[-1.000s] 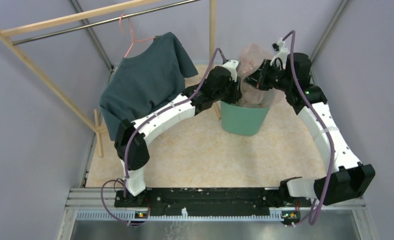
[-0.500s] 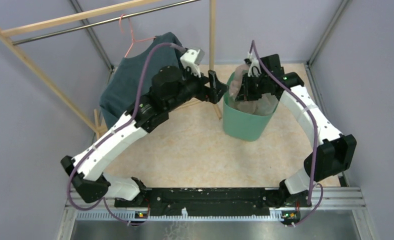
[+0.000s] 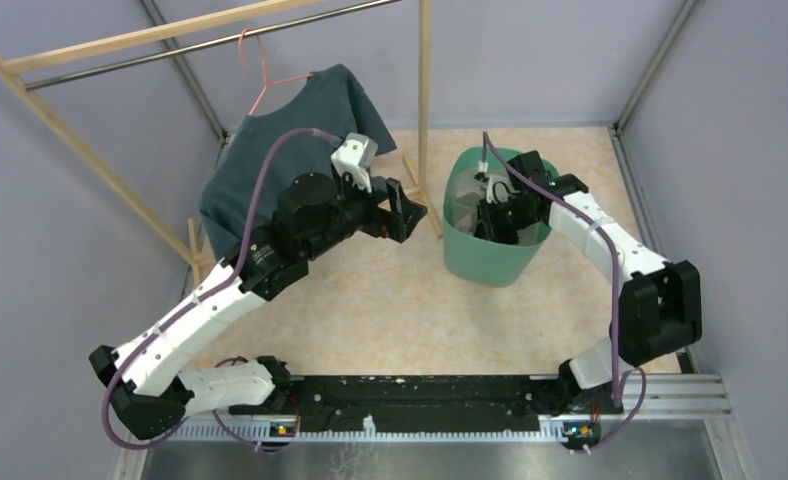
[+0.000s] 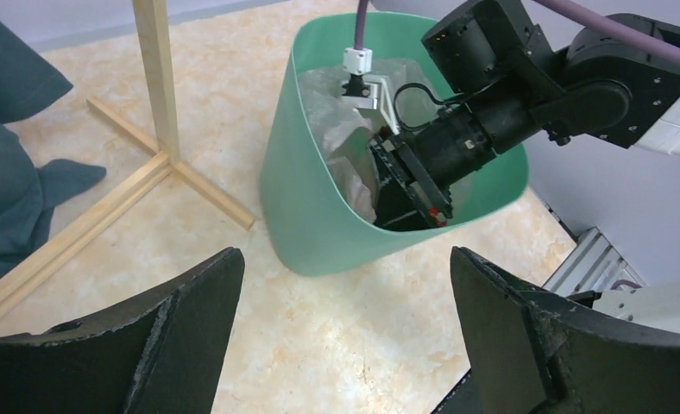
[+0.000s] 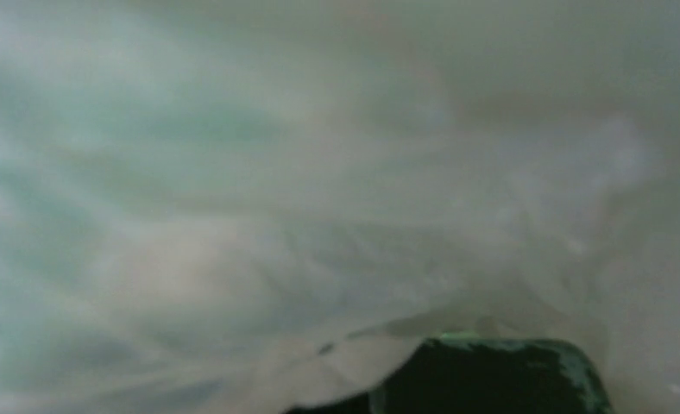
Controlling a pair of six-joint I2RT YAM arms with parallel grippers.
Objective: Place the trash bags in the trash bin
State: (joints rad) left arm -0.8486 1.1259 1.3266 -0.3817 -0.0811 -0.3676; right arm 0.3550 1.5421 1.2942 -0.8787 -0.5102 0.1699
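Observation:
The mint-green trash bin (image 3: 485,258) stands on the floor at the back right. The pale-pink trash bag (image 4: 332,121) lies crumpled inside the bin (image 4: 311,207), below its rim. My right gripper (image 3: 492,215) reaches down into the bin and is shut on the bag's film. In the right wrist view that film (image 5: 319,216) fills the picture and drapes over the right gripper (image 5: 483,358). My left gripper (image 3: 405,205) hovers left of the bin, apart from it. In its own view the left gripper (image 4: 345,345) is open with only floor between its fingers.
A dark teal shirt (image 3: 290,160) hangs on a pink hanger from the wooden rack. The rack's post (image 3: 425,90) and cross foot (image 4: 173,172) stand just left of the bin. Purple walls close in the floor, with a metal rail (image 4: 591,259) to the right.
My left gripper opened, let go of the bag and drew back to the left. My right gripper went down from above the rim into the bin, taking the bag with it.

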